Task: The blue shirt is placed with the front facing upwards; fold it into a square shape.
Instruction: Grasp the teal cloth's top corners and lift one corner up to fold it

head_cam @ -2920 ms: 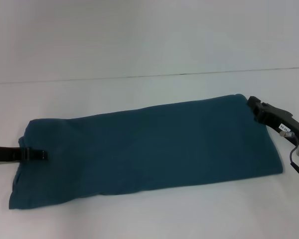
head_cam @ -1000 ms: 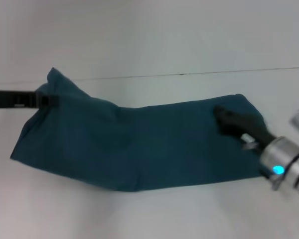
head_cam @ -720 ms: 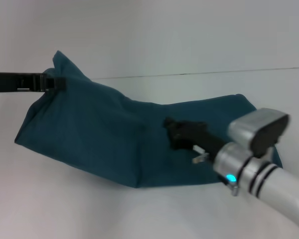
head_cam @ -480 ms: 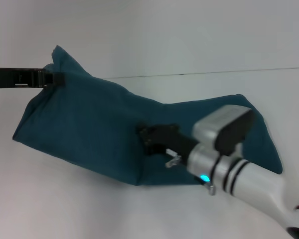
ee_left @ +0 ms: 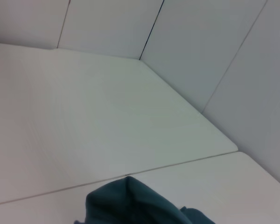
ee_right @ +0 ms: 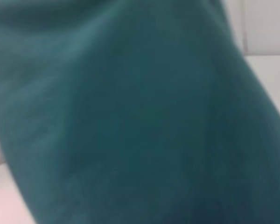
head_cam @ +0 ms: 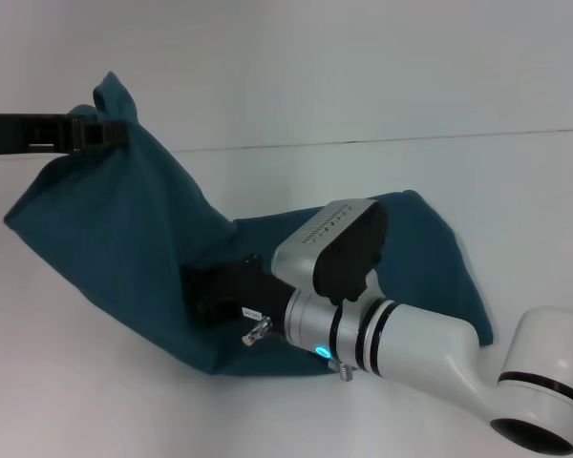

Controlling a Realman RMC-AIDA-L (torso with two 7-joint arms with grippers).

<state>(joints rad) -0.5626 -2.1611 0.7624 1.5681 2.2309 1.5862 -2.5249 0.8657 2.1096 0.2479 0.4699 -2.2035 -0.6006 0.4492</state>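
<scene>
Centrally in the head view, the dark teal-blue cotton shirt (head_cam: 124,239) lies partly on the white tabletop (head_cam: 516,191), its right portion flat toward the centre-right while its left end is lifted into a tent that peaks at upper left. No lettering shows, only plain teal cloth. At that peak the black left gripper (head_cam: 100,134), reaching in from the left edge, pinches a bunched corner of the fabric between its jaws. The left wrist view shows just a tuft of teal cloth (ee_left: 130,205) at its lower edge. Lower centre, the black right gripper (head_cam: 210,291) on its white and silver arm presses against the raised fold; whether its jaws are spread, I cannot tell. Teal fabric (ee_right: 130,116) fills the right wrist view.
</scene>
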